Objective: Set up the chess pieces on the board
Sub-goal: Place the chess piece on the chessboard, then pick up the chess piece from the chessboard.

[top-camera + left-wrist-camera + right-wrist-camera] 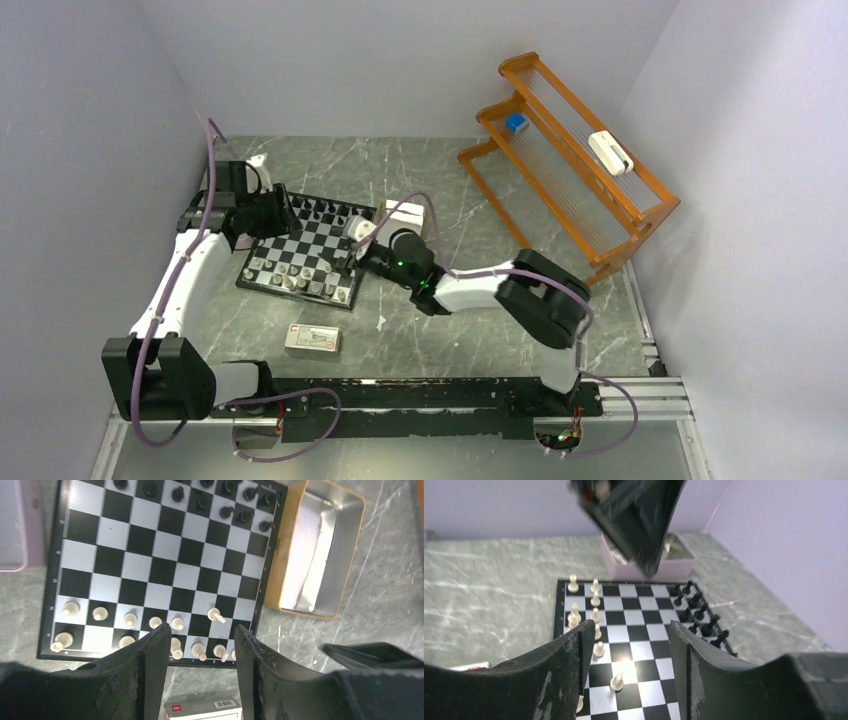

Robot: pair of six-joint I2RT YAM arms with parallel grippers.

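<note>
The board (310, 250) lies left of centre on the table, and also shows in the left wrist view (165, 565) and the right wrist view (634, 610). Black pieces (325, 212) (235, 505) (699, 610) fill its far rows. Pale pieces (295, 280) (130, 617) (595, 600) fill the near rows. One pale pawn (215, 614) (617, 681) stands ahead of the others. My left gripper (280, 215) (202, 635) is open and empty above the board's far left. My right gripper (358, 255) (631, 630) is open and empty at the board's right edge.
An open tan tin box (315, 550) (405, 215) sits against the board's right side. A white-and-red carton (313, 340) (205, 710) lies in front of the board. A lilac box (15, 525) (649, 562) stands by its far left. An orange rack (570, 160) stands at the back right.
</note>
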